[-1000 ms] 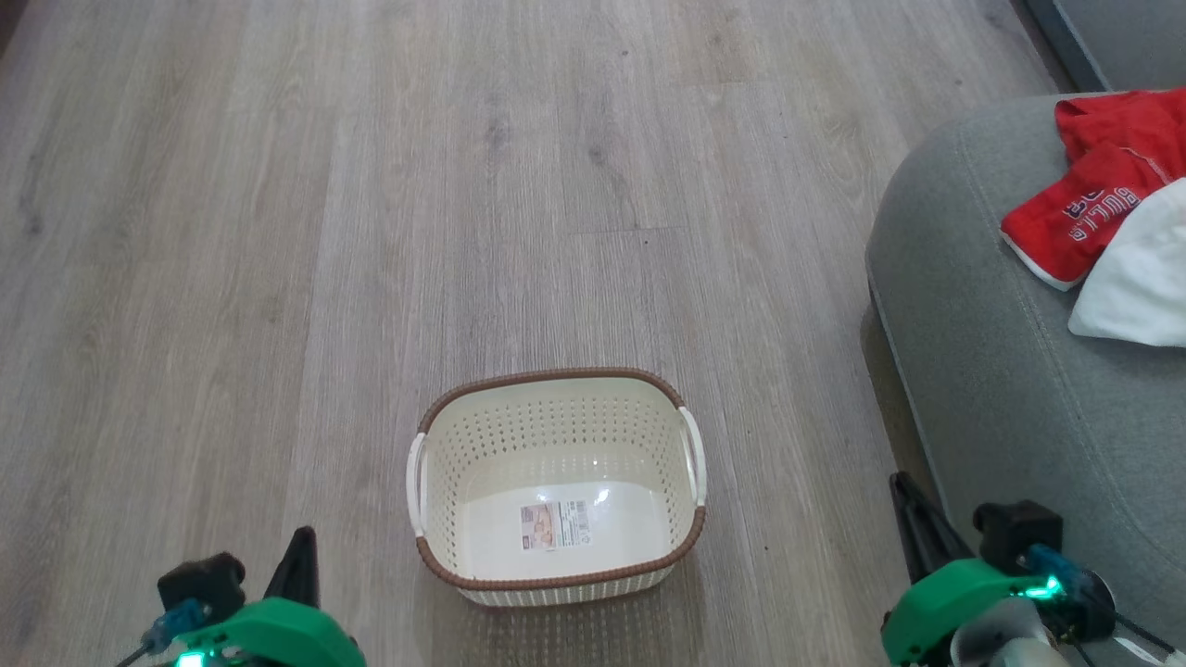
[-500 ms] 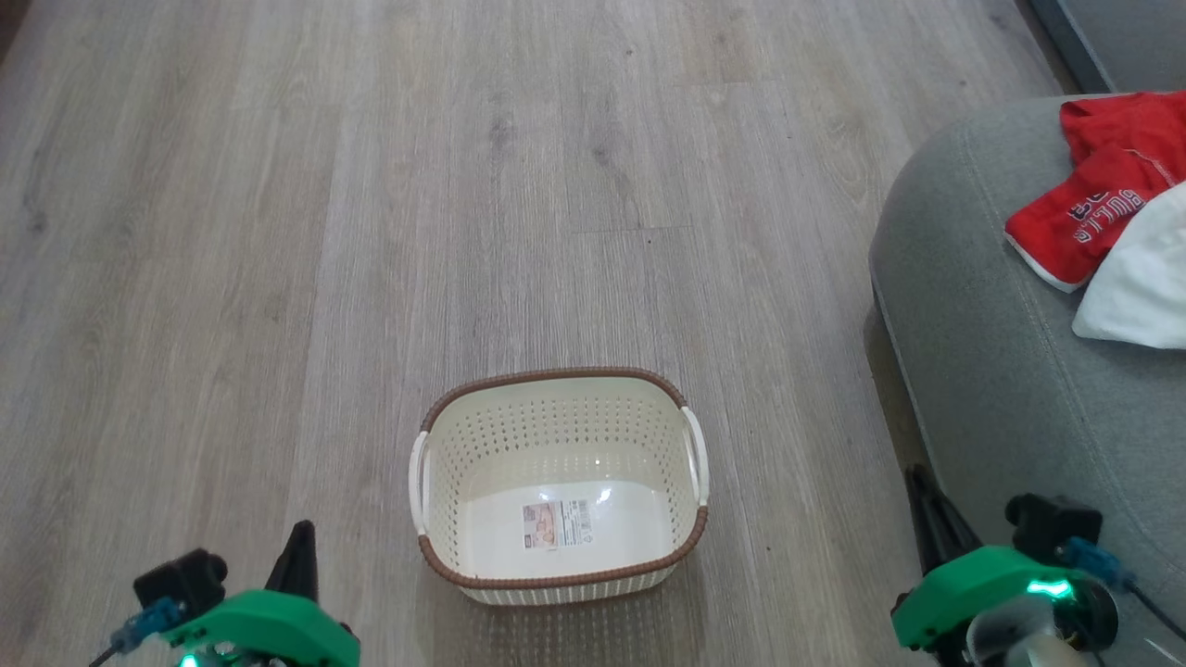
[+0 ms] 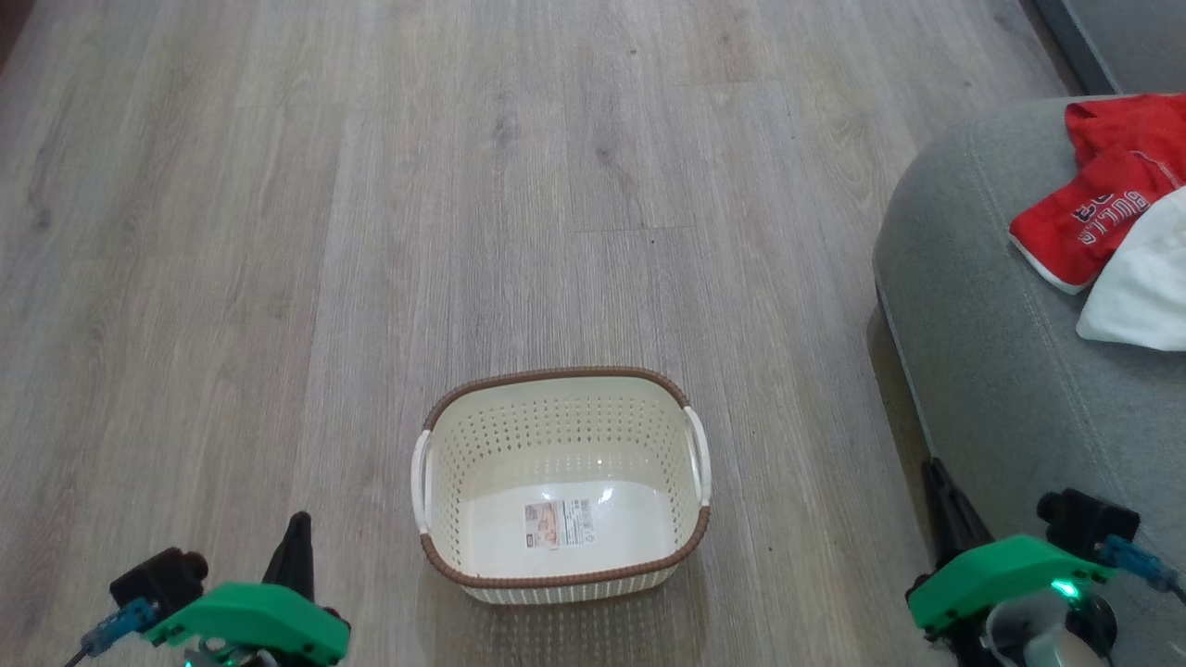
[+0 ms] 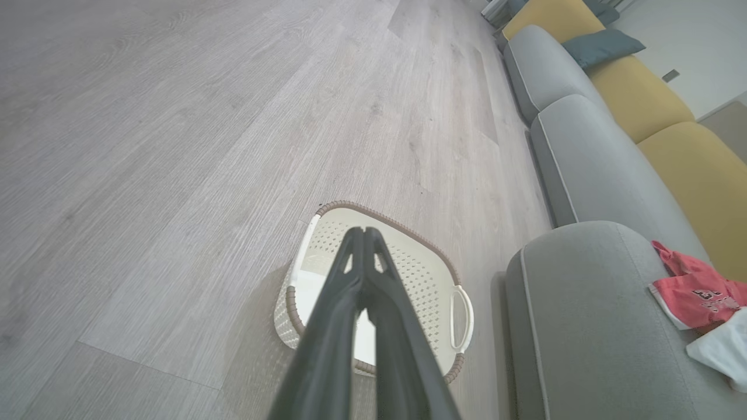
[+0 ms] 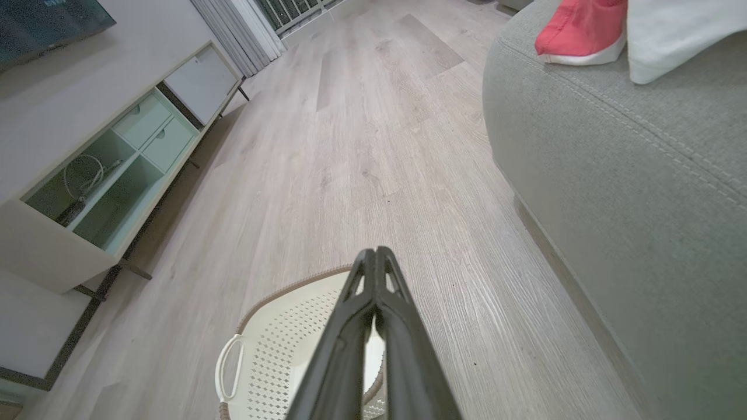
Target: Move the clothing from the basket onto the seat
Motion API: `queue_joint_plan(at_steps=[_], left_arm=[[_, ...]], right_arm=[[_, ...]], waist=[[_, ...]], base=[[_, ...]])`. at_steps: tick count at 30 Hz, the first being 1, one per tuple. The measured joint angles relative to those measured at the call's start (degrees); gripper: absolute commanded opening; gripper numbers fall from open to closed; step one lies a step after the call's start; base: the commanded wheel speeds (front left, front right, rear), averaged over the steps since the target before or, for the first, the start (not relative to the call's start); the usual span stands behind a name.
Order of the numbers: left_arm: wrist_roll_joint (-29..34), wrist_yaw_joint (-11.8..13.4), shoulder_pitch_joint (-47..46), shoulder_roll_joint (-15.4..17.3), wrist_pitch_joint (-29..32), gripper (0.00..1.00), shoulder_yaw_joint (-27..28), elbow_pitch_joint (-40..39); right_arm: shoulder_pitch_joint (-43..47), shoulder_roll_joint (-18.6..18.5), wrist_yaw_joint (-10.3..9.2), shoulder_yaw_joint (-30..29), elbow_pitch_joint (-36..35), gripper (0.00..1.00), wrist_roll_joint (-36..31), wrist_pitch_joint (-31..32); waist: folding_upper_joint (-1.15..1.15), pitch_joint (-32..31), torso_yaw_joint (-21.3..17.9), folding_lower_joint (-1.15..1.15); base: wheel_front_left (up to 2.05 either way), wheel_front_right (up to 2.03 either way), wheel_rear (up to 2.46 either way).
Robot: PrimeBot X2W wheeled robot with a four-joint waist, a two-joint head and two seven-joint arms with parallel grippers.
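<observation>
Wood-look floor (image 3: 371, 232) is seen under everything. The seat (image 3: 1001, 389) is placed at the right, apart from the basket (image 3: 556, 375), which is set on the floor between the two arms. The basket is judged empty; only a label sticker (image 3: 557, 523) is seen inside. The clothing (image 3: 1079, 222) is already laid on the seat, crumpled, long axis slanted up-right in the head view. It is found ahead and right of the right gripper (image 5: 374, 254), the nearer one. The left gripper (image 4: 363, 233) is aimed at the basket. Both pairs of jaws are pressed together, nothing held.
</observation>
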Motion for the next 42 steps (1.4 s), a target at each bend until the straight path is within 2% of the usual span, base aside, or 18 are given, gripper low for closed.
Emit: queue_joint_plan(at_steps=[42], left_arm=[[-24.9,-2.8,-1.0,-1.0,7.0,0.00,3.2,-4.4]], right_arm=[[-0.4,0.3,-0.01,-3.0,-3.8,0.00,30.9,6.8]], waist=[[0.00,0.1,0.9,0.00]], base=[[0.00,0.00,0.00]])
